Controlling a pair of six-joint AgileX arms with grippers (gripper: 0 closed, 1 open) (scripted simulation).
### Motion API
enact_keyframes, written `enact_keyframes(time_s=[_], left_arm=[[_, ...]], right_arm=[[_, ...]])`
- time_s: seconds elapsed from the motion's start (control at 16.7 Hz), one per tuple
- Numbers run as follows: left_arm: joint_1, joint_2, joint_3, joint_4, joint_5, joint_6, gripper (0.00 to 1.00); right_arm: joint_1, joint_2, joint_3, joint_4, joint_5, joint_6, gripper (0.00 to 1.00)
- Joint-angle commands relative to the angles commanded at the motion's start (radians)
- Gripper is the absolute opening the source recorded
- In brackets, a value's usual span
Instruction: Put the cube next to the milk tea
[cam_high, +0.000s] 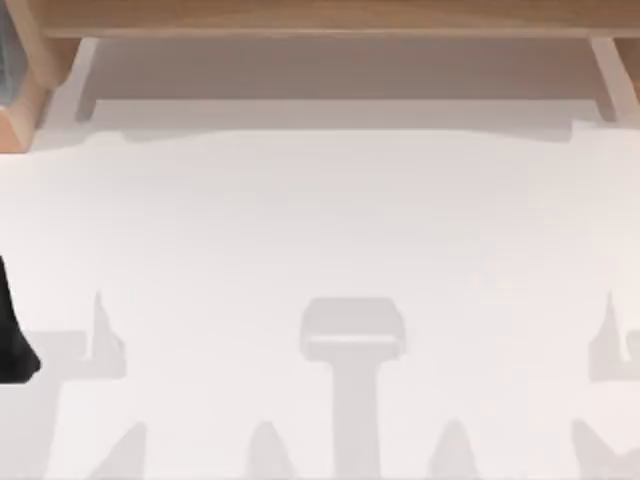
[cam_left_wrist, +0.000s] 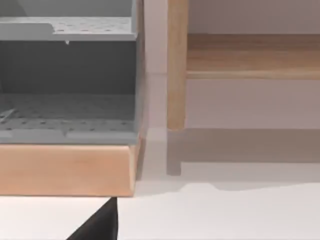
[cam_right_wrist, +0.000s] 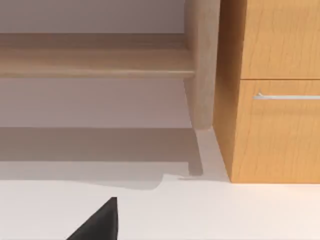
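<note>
Plain white table (cam_high: 320, 230) here, with a pale wall behind it. A light wooden shelf (cam_high: 320, 15) runs along the far edge on slim wooden legs. Soft grey shadows (cam_high: 352, 335) fall across the near part of the table.

At the far left corner there's a grey rack (cam_left_wrist: 65, 90) sitting on a chunky wooden base (cam_left_wrist: 65, 170). It has two levels with perforated grey floors, stacked one above the other. One wooden leg (cam_left_wrist: 176, 65) of the shelf stands just beside it.

Over on the far right there's a wooden cabinet (cam_right_wrist: 275, 130) in a warmer orange tone. It has a drawer front with a thin metal handle (cam_right_wrist: 287, 96) across it. Another shelf leg (cam_right_wrist: 202, 65) stands right against the cabinet's side.

The cube: honestly can't tell where it is from these frames, so I can't say anything about its look either. Same goes for the milk tea.

The left arm (cam_high: 12, 330) is a dark shape at the left edge of the table, fairly near. From the left gripper (cam_left_wrist: 100, 225) I only get a black wedge low over the white surface, facing the rack. The right gripper (cam_right_wrist: 100, 225) gives the same kind of black wedge, facing the cabinet corner. For both I can't tell how open they are or whether they have hold of anything.
</note>
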Motion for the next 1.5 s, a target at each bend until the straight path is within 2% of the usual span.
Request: enact_keyframes(time_s=[0.24,0.42,1.08,1.5], left_arm=[[0.0,0.0,0.0,0.0,0.0,0.0,1.0],[0.0,0.0,0.0,0.0,0.0,0.0,1.0],[0.0,0.0,0.0,0.0,0.0,0.0,1.0],[0.0,0.0,0.0,0.0,0.0,0.0,1.0]], right_arm=[[0.008,0.03,0.031,0.007,0.01,-0.003,1.0],[0.038,0.153,0.157,0.03,0.049,-0.01,1.0],[0.255,1.109,1.028,0.089,0.268,0.018,1.0],[0.365,1.6,1.455,0.107,0.381,0.026,1.0]])
